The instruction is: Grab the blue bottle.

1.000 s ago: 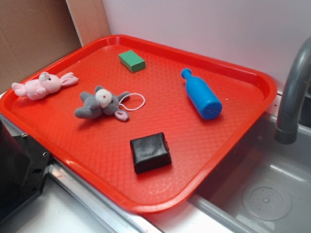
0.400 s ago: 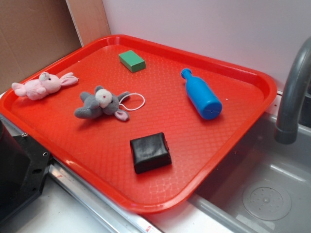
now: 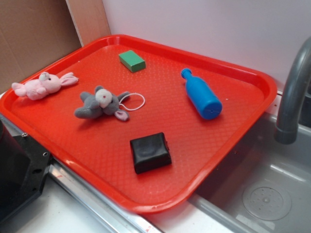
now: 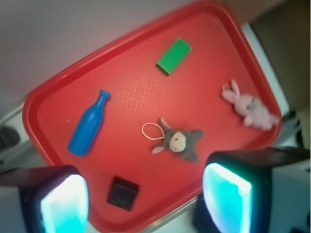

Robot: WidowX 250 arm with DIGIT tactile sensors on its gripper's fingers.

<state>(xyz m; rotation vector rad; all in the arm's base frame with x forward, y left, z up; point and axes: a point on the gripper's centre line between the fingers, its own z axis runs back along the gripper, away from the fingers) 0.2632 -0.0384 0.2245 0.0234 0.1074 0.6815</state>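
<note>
- Nothing has shifted since a second ago: exterior view shows the same layout, no arm in it, blue bottle not moved. Task looks to be at its very start, approach not yet made.
- Tool [image 4: 146, 196] seen only from the wrist view: two black fingers with glowing cyan pads [image 4: 65, 204], spread wide, nothing between them. It sits high above the near edge of the tray.
- Small bright blue plastic bottle [image 4: 89, 130], cylindrical body with narrow neck and rounded cap, lies on its side ahead of the tool and off toward the left pad, neck pointing away from the tool. Free on all sides, nothing touching it.
- Black square block [image 4: 122, 192] just ahead of the tool, nearer the left pad, between the tool and the bottle's base.
- Grey plush mouse [image 4: 179, 141] with a white string loop, ahead, roughly centre-right.
- Pink plush rabbit [image 4: 249, 109] ahead, far right.
- Green rectangular block [image 4: 173, 57] farthest ahead, near the tray's far rim.
- Judgement: tool must travel forward-left and drop; bottle is round, may roll if pinched off-centre.
- Surface: red textured plastic tray [image 3: 243, 131] with raised rim.
- Room: tray rests on a counter beside a grey metal sink [image 3: 265, 189] with a grey faucet [image 3: 294, 92]; pale wall behind, brown cardboard panel [image 3: 34, 39] at the side.
</note>
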